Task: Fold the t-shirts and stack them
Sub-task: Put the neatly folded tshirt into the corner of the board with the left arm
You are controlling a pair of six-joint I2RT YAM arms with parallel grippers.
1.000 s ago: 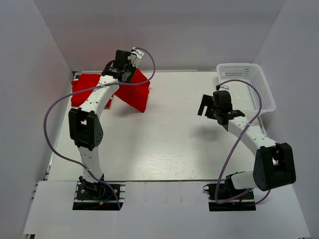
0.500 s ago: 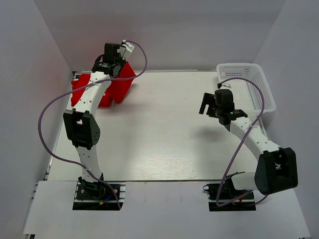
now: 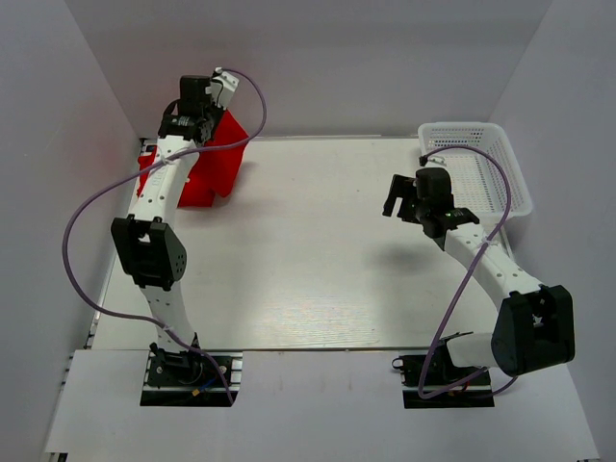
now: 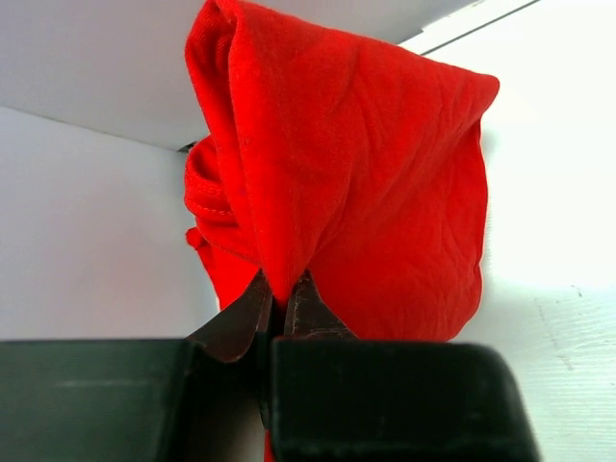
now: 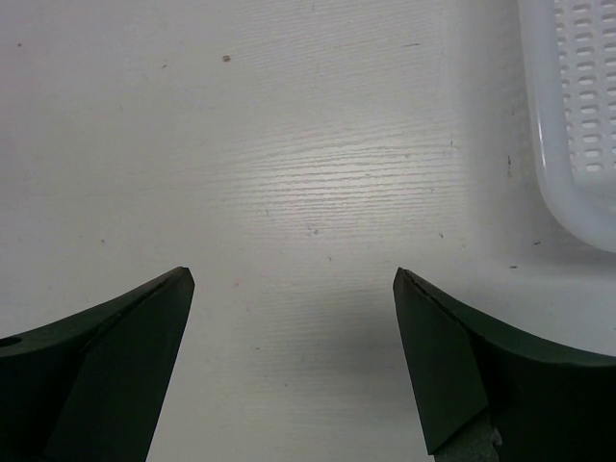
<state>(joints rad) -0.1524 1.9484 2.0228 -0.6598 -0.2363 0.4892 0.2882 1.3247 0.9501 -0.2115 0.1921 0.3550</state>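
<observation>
Looking along the left wrist first, I see the left gripper (image 4: 279,296) with its two dark fingers pressed together on a fold of a red t-shirt (image 4: 366,173). The cloth bunches up from the pinch into a rumpled, hood-like mass, with a stitched hem showing on its left side. White wall stands behind it and bright table (image 4: 568,250) lies to its right.

From the right wrist, the right gripper (image 5: 294,277) has its jaws spread wide with nothing between them. It hangs above bare pale tabletop, with the corner of a white mesh basket (image 5: 577,115) off to the right.

From above, the left arm reaches to the far left corner of the table, where the red cloth sits close to the back wall, part of it raised at the gripper. I cannot tell whether that is one shirt or several. The right arm hovers just left of the basket, well apart from the red cloth.
</observation>
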